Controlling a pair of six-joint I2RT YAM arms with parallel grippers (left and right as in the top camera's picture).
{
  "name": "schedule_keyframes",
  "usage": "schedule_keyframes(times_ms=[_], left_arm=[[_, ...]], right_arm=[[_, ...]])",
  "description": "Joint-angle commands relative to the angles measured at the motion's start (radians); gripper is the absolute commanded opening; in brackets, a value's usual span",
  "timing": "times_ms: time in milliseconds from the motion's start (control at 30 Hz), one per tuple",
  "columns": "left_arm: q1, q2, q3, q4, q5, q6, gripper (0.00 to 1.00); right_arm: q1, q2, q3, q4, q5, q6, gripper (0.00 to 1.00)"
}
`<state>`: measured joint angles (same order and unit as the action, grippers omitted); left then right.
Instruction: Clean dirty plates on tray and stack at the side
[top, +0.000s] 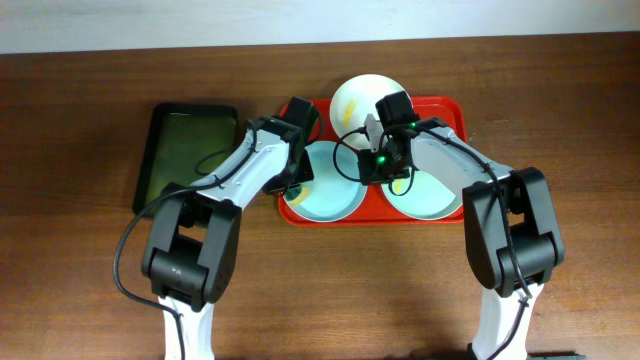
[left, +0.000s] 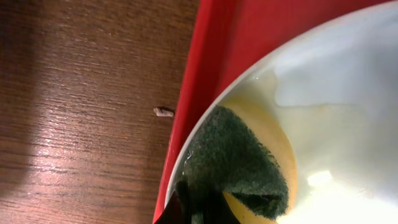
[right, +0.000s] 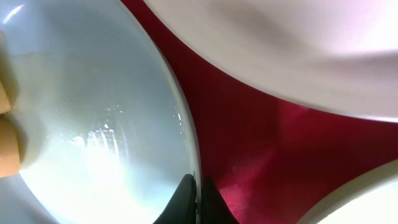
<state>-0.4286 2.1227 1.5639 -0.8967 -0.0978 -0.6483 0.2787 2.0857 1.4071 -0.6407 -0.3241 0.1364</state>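
Note:
The red-orange tray holds three plates: a white one at the back with a yellow smear, a pale blue-green one at front left, and another at front right. My left gripper is shut on the yellow-green sponge, which presses on the front-left plate beside yellow smears near its left rim. My right gripper is shut on that plate's right rim, and it also shows in the overhead view.
A dark green black-rimmed tray lies left of the red tray. A small crumb lies on the wooden table next to the tray's rim. The white plate and the front-right plate are close to my right gripper.

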Motion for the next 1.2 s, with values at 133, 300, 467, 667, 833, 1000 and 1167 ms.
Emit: schedule_keyframes(times_ms=[133, 300, 467, 667, 833, 1000, 1167], left_arm=[[0.015, 0.002, 0.037, 0.156, 0.272, 0.005, 0.0], [-0.014, 0.005, 0.034, 0.208, 0.236, 0.004, 0.0], [-0.021, 0.017, 0.006, 0.209, 0.175, 0.004, 0.0], [-0.017, 0.071, -0.009, 0.15, 0.071, 0.005, 0.0], [0.006, 0.016, 0.042, -0.003, -0.126, 0.005, 0.0], [-0.002, -0.013, 0.068, 0.016, 0.043, 0.004, 0.0], [-0.042, -0.01, 0.028, 0.143, 0.29, 0.005, 0.0]], right_arm=[[0.001, 0.003, -0.019, -0.001, 0.021, -0.008, 0.04], [0.002, 0.003, -0.019, 0.0, 0.021, -0.008, 0.04], [0.002, 0.003, -0.019, 0.002, 0.021, -0.008, 0.04], [0.002, 0.003, -0.019, 0.002, 0.021, -0.008, 0.04], [0.002, 0.003, -0.019, 0.003, 0.018, -0.008, 0.04], [0.002, 0.003, -0.019, 0.002, 0.018, -0.008, 0.04], [0.002, 0.003, -0.019, 0.003, 0.018, -0.008, 0.04]])
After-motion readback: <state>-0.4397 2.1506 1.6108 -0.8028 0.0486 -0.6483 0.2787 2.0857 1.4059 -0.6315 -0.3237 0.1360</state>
